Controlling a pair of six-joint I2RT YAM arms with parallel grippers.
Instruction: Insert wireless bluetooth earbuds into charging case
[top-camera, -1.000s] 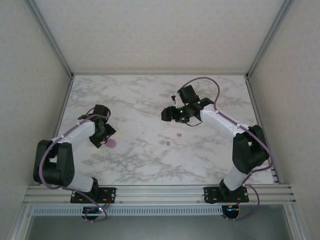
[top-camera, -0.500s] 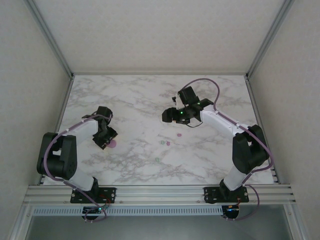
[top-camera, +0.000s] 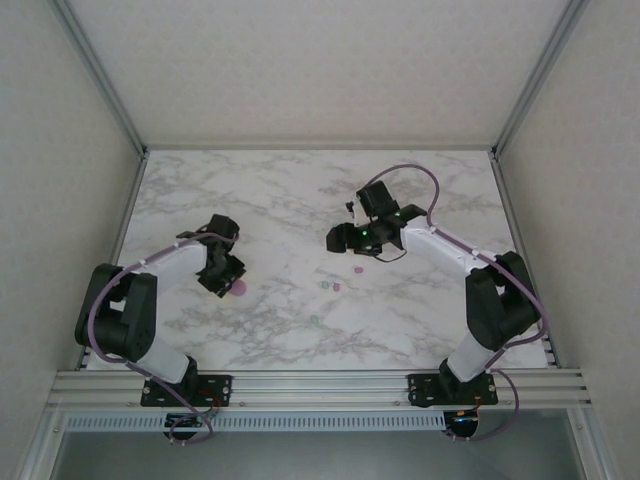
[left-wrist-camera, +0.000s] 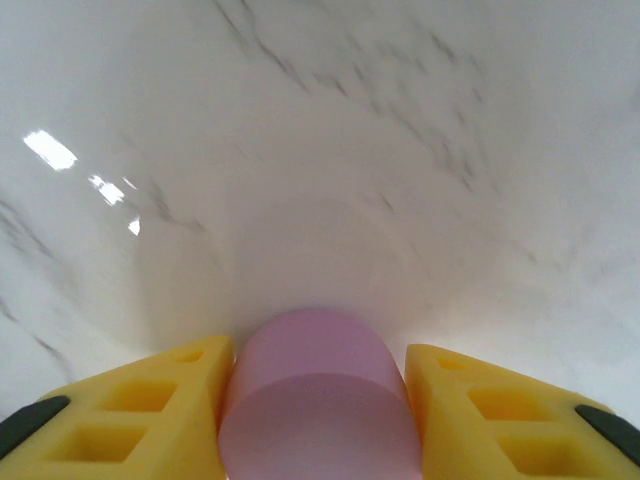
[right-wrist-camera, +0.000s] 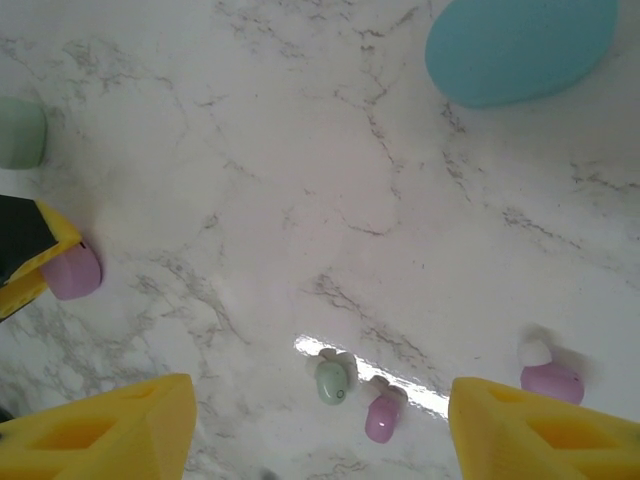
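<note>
Left wrist: claw around pink case

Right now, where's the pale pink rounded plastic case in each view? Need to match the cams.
Top external: the pale pink rounded plastic case is left of centre, at the tip of the left gripper.
Left wrist: bottom centre, between the yellow fingers.
Right wrist: left edge, mid-height, small.
Shared landmark: the left gripper; one of its yellow fingers sits beside the case in the right wrist view.
</note>
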